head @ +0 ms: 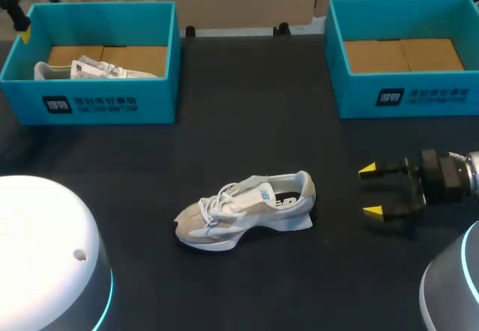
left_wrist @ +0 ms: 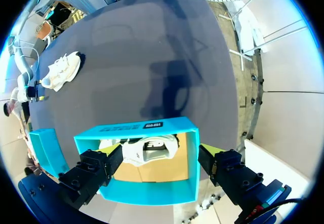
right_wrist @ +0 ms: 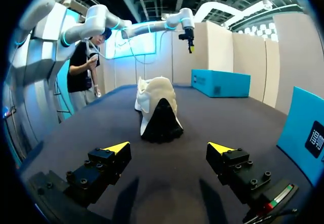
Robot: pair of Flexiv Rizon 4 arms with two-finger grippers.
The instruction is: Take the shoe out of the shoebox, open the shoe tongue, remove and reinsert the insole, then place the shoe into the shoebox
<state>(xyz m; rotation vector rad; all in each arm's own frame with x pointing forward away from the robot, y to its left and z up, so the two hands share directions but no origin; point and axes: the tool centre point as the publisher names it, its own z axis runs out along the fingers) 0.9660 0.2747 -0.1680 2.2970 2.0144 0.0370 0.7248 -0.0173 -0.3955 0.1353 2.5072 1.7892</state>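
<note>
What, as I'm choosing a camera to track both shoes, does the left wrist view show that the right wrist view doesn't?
Only the left wrist view: a second shoe lying in the box, under the open left gripper. Only the right wrist view: the heel end of the table shoe, straight ahead of the open right gripper. Both: the table shoe and that box's outside.

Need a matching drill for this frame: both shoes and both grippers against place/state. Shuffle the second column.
1. near shoe
2. far shoe
3. left gripper
4. right gripper

A. open, facing the near shoe's heel
B. inside the left box
C. upright on its sole, middle of the table
D. open, above the left box

Pairs: 1-C, 2-B, 3-D, 4-A
</note>
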